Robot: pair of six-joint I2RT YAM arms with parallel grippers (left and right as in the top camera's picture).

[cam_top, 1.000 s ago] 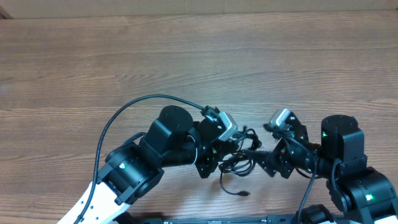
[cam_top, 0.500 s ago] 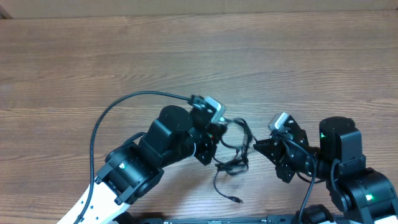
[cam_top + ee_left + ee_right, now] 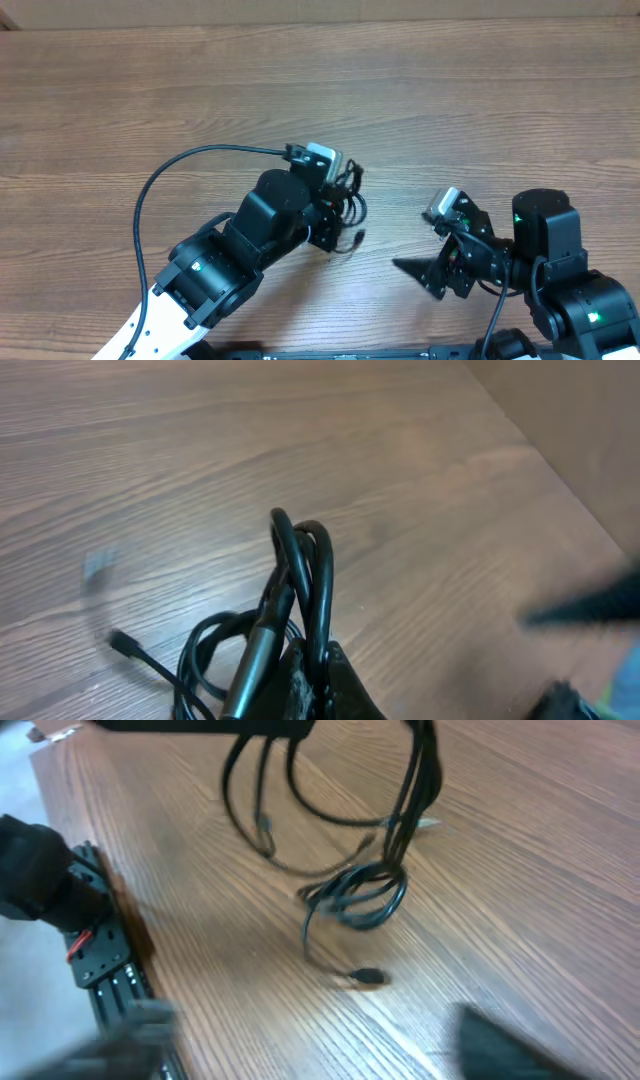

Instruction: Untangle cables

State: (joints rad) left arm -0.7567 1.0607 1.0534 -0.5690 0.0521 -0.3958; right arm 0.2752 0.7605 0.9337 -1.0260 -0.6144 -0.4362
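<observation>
Bundle of thin black knotted cables (image 3: 350,198) hanging from L gripper (image 3: 335,215), clamped on it over brown wood-grain table (image 3: 300,80), R gripper (image 3: 425,272) spread apart & empty nearby: you should take one loose plug end (image 3: 368,977) w/ R and draw it out slowly, no yanking.

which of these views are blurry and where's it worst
Overhead: sharp and evenly lit, only soft shadows, the cables easy to read. Left wrist: cables in focus, but the right edge and a patch at far left are smeared. Right wrist: the worst, blurred at the top left and bottom, its own fingers just dark smudges in the bottom corners.
</observation>
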